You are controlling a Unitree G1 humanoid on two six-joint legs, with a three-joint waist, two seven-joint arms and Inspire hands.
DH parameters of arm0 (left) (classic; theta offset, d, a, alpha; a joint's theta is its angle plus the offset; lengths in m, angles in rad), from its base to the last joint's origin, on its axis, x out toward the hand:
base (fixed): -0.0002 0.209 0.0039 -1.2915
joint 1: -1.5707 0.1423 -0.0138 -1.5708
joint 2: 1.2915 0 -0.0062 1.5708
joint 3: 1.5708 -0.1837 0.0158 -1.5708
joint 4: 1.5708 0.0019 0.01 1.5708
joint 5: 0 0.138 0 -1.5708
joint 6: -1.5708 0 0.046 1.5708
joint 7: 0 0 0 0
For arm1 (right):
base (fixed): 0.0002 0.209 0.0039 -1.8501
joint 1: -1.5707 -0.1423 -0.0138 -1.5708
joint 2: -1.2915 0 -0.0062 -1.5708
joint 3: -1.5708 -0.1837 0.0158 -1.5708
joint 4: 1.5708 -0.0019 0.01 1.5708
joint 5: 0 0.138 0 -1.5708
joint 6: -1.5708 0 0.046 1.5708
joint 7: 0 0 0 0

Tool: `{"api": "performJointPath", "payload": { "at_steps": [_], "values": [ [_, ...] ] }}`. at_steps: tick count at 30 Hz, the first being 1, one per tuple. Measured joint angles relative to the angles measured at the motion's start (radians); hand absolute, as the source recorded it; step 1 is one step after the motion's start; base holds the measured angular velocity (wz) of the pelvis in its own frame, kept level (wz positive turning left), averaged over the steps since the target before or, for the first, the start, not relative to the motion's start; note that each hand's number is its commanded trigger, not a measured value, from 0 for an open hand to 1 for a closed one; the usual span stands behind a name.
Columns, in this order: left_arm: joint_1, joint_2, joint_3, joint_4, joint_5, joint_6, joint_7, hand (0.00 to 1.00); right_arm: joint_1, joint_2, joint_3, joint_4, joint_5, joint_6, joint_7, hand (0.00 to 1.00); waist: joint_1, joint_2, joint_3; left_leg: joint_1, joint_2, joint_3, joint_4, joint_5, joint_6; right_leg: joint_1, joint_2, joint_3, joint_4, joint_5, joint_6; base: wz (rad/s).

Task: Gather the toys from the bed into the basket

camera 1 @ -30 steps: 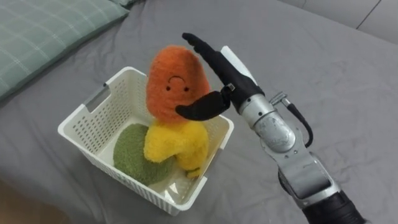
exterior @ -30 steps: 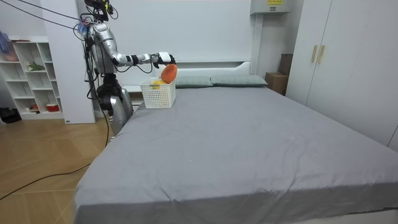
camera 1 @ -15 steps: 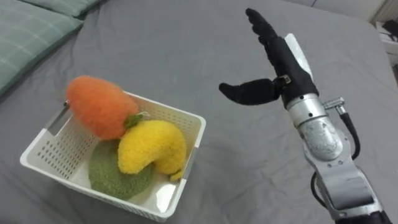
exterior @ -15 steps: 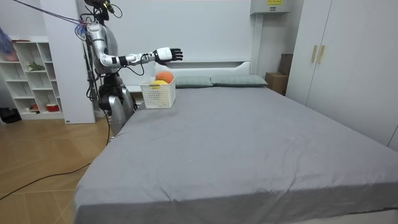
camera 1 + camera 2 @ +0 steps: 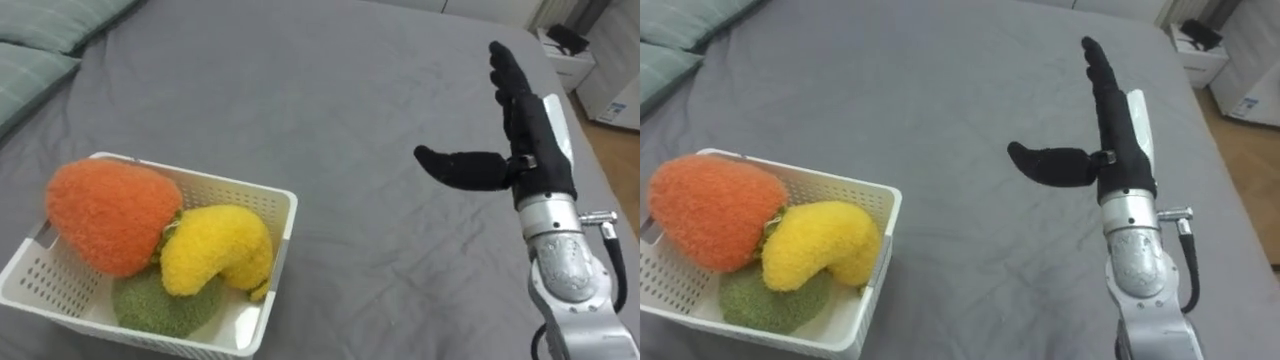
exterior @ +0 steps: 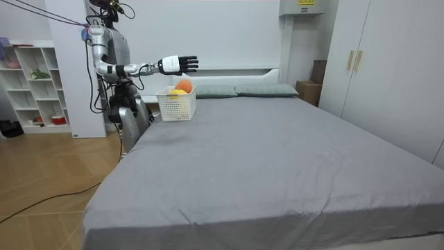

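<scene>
Well to the left of the right hand (image 5: 531,150) and lower in the eye views, one white plastic basket (image 5: 281,250) sits on the grey bed sheet (image 5: 330,110). The basket is rectangular, with perforated walls and a solid rim. It holds three fuzzy plush toys packed against each other. One rounded orange toy (image 5: 108,215) rests highest, at the side of the basket farthest from the hand. One curved yellow toy (image 5: 212,250) leans against it on the side nearer the hand. One flat green toy (image 5: 158,306) lies underneath them both. The right hand is black, on a silver forearm, and is raised in the air above the sheet, well apart from the basket. Its fingers are straight and close together, its thumb sticks out sideways toward the basket, and it holds nothing. Far to the hand's left, at the head of the bed, lie two pale green checked pillows (image 5: 40,50). The room view shows the robot standing beside the bed's head corner, right arm stretched out level above the basket (image 6: 177,105).
</scene>
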Motion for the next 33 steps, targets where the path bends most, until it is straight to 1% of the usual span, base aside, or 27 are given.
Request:
{"api": "performJointPath", "payload": {
  "at_steps": [1,2,4,9,10,12,13,16,18,19,21,22,23,25,26,28,29,30,33],
  "values": [
    [0.005,-0.003,0.0,0.0,0.0,0.0,0.0,0.0,0.014,0.0,-0.003,0.003,0.013,-0.001,-0.004,0.0,-0.009,0.005,0.0004,0.005,0.0,0.0,-0.001,0.0,0.0,0.006,0.0,0.0,-0.001,0.0,0.0,0.0],
    [0.008,-0.006,0.001,0.0,0.0,0.0,0.0,0.0,0.027,0.001,-0.009,0.018,0.017,-0.011,-0.013,0.0,-0.012,0.013,0.0011,0.009,-0.001,0.0,-0.003,0.0,0.0,0.009,-0.001,0.0,-0.001,0.0,0.0,0.0],
    [0.01,-0.007,0.004,-0.008,0.0,-0.001,0.001,0.0,0.042,0.003,-0.026,0.067,0.026,-0.021,-0.032,0.0,-0.016,0.017,0.0012,0.01,0.0,0.0,-0.004,-0.001,0.001,0.01,-0.001,-0.001,-0.001,0.0,0.001,0.0],
    [0.011,-0.015,0.011,-0.01,0.002,-0.009,0.002,0.0,0.094,0.016,-0.072,0.17,0.108,-0.022,-0.086,0.0,-0.024,0.017,0.0015,0.005,0.0,0.003,-0.003,-0.002,0.0,0.004,0.0,0.003,-0.004,-0.001,0.002,-0.01],
    [0.019,-0.016,0.01,-0.011,0.002,-0.01,0.003,0.0,0.094,0.021,-0.073,0.202,0.135,-0.025,-0.104,0.0,-0.034,0.016,0.0008,0.006,0.0,0.003,-0.002,-0.002,-0.001,0.005,0.001,0.004,-0.006,-0.002,0.002,-0.04],
    [0.032,-0.018,0.01,-0.027,0.002,-0.01,0.005,0.0,0.107,0.045,-0.088,0.24,0.182,-0.026,-0.149,0.0,-0.042,0.015,-0.0001,0.006,-0.001,0.004,-0.002,-0.002,-0.001,0.009,0.002,0.008,-0.017,-0.001,0.002,0.0],
    [0.032,-0.018,0.01,-0.029,0.002,-0.011,0.006,0.0,0.113,0.049,-0.091,0.244,0.192,-0.028,-0.16,0.0,-0.042,0.016,0.0002,0.006,-0.001,0.004,-0.003,-0.002,-0.001,0.009,0.003,0.01,-0.018,-0.001,0.003,-0.04],
    [0.028,-0.018,0.006,-0.029,-0.002,-0.013,0.006,0.0,0.113,0.056,-0.092,0.34,0.212,-0.059,-0.196,0.0,-0.048,0.018,-0.0007,0.011,0.0,0.006,-0.003,-0.003,-0.002,0.01,0.006,0.021,-0.018,-0.001,0.003,-0.04],
    [0.023,-0.019,-0.017,-0.029,-0.017,-0.015,0.02,0.0,0.085,0.057,-0.092,0.486,0.287,-0.072,-0.228,0.0,-0.056,0.018,-0.0003,0.012,0.001,0.006,-0.003,-0.003,-0.002,0.009,0.006,0.018,-0.018,-0.001,0.003,0.0],
    [0.024,-0.02,-0.019,-0.027,-0.017,-0.016,0.023,0.0,0.078,0.057,-0.092,0.527,0.301,-0.074,-0.237,0.0,-0.058,0.018,-0.0001,0.012,0.001,0.006,-0.004,-0.003,-0.002,0.009,0.006,0.018,-0.018,-0.001,0.003,0.0],
    [0.024,-0.021,-0.019,-0.026,-0.017,-0.02,0.027,0.0,0.076,0.06,-0.097,0.669,0.361,-0.083,-0.259,0.0,-0.061,0.021,0.0017,0.012,0.002,0.006,-0.004,-0.005,-0.003,0.009,0.008,0.025,-0.019,-0.001,0.002,0.0],
    [0.026,-0.022,-0.019,-0.025,-0.017,-0.021,0.028,0.0,0.079,0.063,-0.103,0.692,0.379,-0.083,-0.265,0.0,-0.062,0.023,0.0033,0.012,0.002,0.006,-0.004,-0.006,-0.004,0.009,0.008,0.025,-0.019,-0.001,0.002,0.0],
    [0.028,-0.022,-0.029,-0.025,-0.018,-0.026,0.035,0.0,0.085,0.066,-0.108,0.73,0.431,-0.085,-0.283,0.0,-0.066,0.027,0.0064,0.009,0.002,0.007,-0.004,-0.006,-0.003,0.009,0.008,0.026,-0.019,-0.001,0.002,0.0],
    [0.03,-0.022,-0.042,-0.024,-0.024,-0.031,0.049,0.0,0.085,0.073,-0.113,0.783,0.509,-0.09,-0.313,0.0,-0.075,0.03,0.008,0.009,0.002,0.009,-0.004,-0.007,-0.003,0.008,0.009,0.028,-0.02,-0.004,0.003,0.0],
    [0.032,-0.025,-0.05,-0.024,-0.035,-0.033,0.059,0.0,0.086,0.075,-0.119,0.814,0.551,-0.096,-0.323,0.0,-0.087,0.032,0.0077,0.009,0.002,0.011,-0.004,-0.008,-0.003,0.008,0.009,0.028,-0.019,-0.006,0.004,0.0],
    [0.039,-0.032,-0.048,-0.024,-0.047,-0.036,0.068,0.0,0.093,0.08,-0.138,0.827,0.613,-0.105,-0.337,0.0,-0.094,0.037,0.0083,0.01,0.002,0.016,-0.004,-0.01,-0.004,0.007,0.01,0.031,-0.02,-0.007,0.005,-0.05],
    [0.044,-0.034,-0.048,-0.023,-0.051,-0.036,0.07,0.0,0.094,0.086,-0.159,0.844,0.666,-0.116,-0.341,0.0,-0.105,0.039,0.008,0.011,0.002,0.016,-0.004,-0.01,-0.004,0.009,0.01,0.031,-0.02,-0.007,0.005,0.0],
    [0.047,-0.034,-0.048,-0.023,-0.055,-0.036,0.071,0.0,0.094,0.087,-0.159,0.877,0.715,-0.133,-0.343,0.0,-0.116,0.039,0.0067,0.012,0.002,0.015,-0.004,-0.01,-0.004,0.011,0.009,0.031,-0.02,-0.008,0.005,0.04],
    [0.049,-0.037,-0.049,-0.023,-0.055,-0.036,0.079,0.0,0.107,0.102,-0.186,0.941,0.778,-0.136,-0.344,0.0,-0.125,0.043,0.0076,0.012,0.002,0.015,-0.004,-0.01,-0.004,0.01,0.009,0.034,-0.02,-0.008,0.005,0.0]
  ]
}}
